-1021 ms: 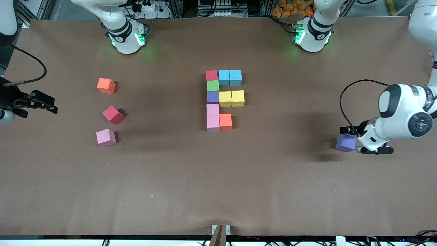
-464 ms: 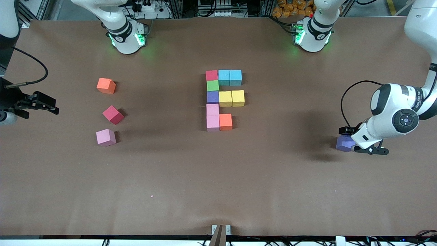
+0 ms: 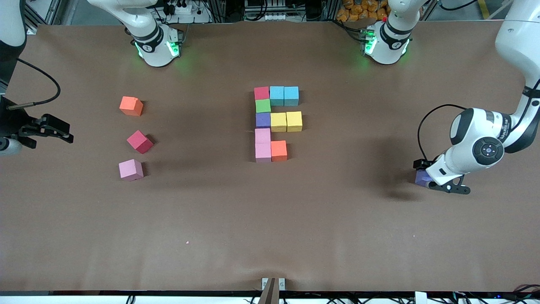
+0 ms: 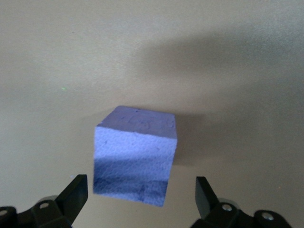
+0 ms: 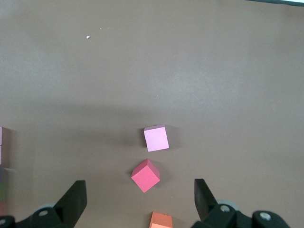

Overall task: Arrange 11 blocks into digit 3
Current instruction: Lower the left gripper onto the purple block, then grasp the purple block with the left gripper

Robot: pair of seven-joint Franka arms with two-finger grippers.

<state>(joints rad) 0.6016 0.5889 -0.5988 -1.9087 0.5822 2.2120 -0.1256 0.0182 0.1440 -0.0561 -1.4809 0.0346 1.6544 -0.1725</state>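
Observation:
Several blocks sit together mid-table: red (image 3: 261, 92), two cyan (image 3: 284, 96), green (image 3: 263, 105), purple (image 3: 263, 120), two yellow (image 3: 286, 121), two pink (image 3: 263, 144) and orange (image 3: 279, 150). A loose purple block (image 3: 421, 177) (image 4: 135, 156) lies toward the left arm's end of the table. My left gripper (image 3: 437, 177) (image 4: 140, 195) is coming down above this block, open. Its fingers (image 4: 75, 194) are still higher than the block, with gaps on both sides. My right gripper (image 3: 66, 131) (image 5: 138, 199) waits open over the right arm's end of the table, holding nothing.
Three loose blocks lie toward the right arm's end: orange (image 3: 131, 106) (image 5: 160, 221), crimson (image 3: 139, 142) (image 5: 146, 175) and pink (image 3: 130, 169) (image 5: 156, 138). Brown paper (image 3: 270, 228) covers the table. A small bracket (image 3: 273, 283) sits at the table edge nearest the front camera.
My left gripper has moved in over the loose purple block, which now shows less in the front view. The right gripper has barely shifted. No block has moved.

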